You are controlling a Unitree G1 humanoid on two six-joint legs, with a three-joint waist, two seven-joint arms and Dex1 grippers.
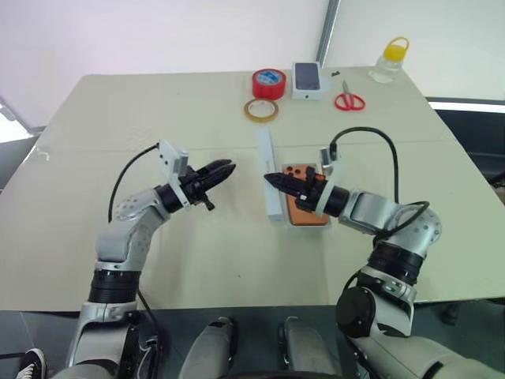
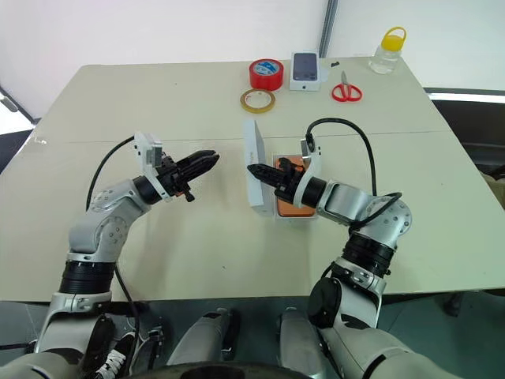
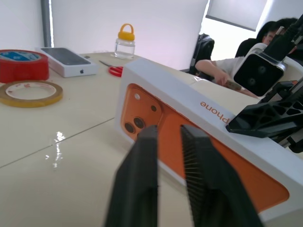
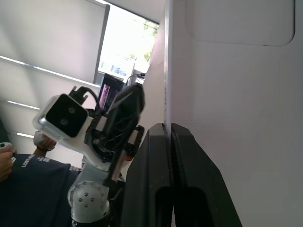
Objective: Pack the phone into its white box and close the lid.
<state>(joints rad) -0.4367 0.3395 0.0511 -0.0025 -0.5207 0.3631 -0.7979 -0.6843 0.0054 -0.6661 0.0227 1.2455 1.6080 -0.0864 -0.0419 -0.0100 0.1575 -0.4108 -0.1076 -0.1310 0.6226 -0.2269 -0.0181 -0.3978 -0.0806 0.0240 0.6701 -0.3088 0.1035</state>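
The left (image 1: 225, 168) gripper looks slightly open, empty; the right is closed on the lid's edge. I see the lid (image 1: 270, 175) standing on edge mid-frame, hiding part of the phone (image 1: 304, 213); it reads "iPhone".

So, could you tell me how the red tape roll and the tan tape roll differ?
The red tape roll is bright red, thick and tall; the tan tape roll is pale, translucent and much flatter. The red one lies farther from the robot, beside the small white box. Both lie flat on the table.
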